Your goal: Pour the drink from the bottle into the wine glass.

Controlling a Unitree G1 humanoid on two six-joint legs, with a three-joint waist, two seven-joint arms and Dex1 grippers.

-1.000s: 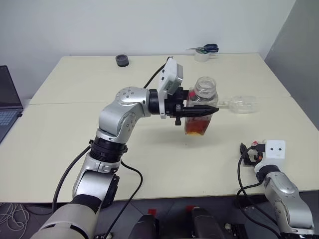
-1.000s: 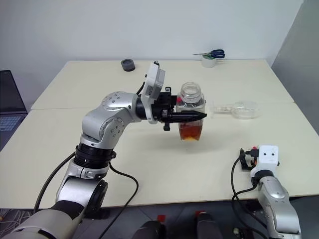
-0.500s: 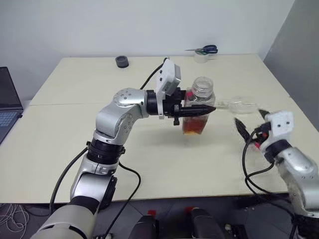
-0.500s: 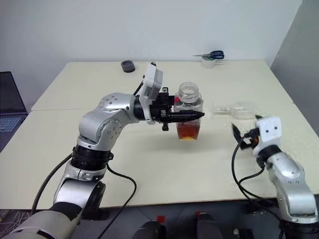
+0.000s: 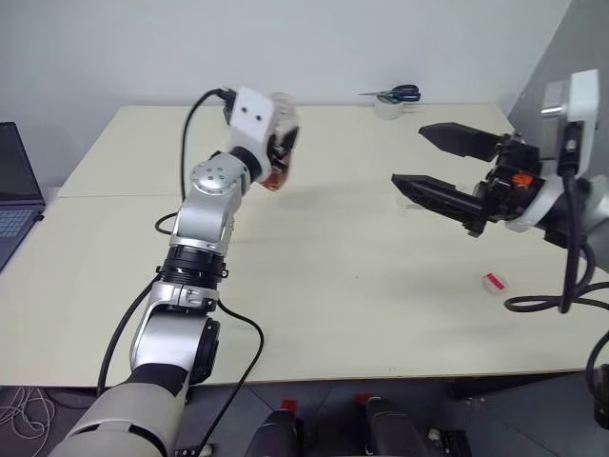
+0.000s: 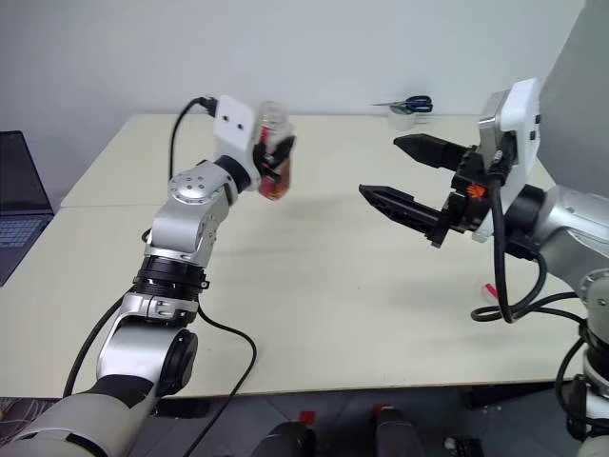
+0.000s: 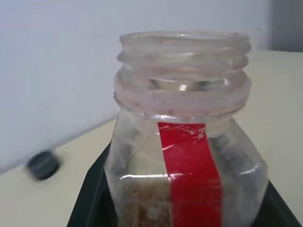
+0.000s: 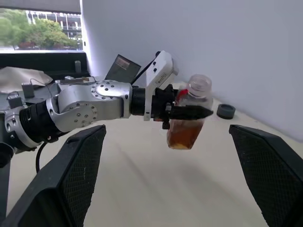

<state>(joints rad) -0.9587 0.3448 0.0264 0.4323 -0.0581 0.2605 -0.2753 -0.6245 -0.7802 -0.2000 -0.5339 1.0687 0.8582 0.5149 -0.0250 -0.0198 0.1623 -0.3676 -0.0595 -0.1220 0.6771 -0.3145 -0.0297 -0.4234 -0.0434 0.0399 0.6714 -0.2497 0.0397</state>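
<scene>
Nearest the robot, the front half of the cream table [image 5: 314, 314] is bare, broad open room from its near edge back to mid-table. A small red-and-white piece [image 5: 493, 282], likely the bottle's cap, lies alone near the right edge.

Above that right side the right gripper [image 5: 438, 164] hangs in the air, its two black fingers [image 5: 433, 195] spread wide with nothing between them, pointing leftward across the table.

Farther back on the left, the left gripper [image 8: 189, 112] is raised off the table and clamped on the bottle [image 8: 187, 118]. The bottle stands upright in the grip, uncapped, its wide neck open at the top and a red strip down its side. The drink [image 8: 183, 135], amber-brown, fills the lower part of the bottle. Open table lies between the two grippers.

The wine glass cannot be made out from here.

At the far edge sit a roll of tape with scissors [image 5: 390, 95] on top. A small dark round thing [image 7: 43, 165] lies on the table near the wall. A laptop [image 5: 13, 195] sits past the left edge.
</scene>
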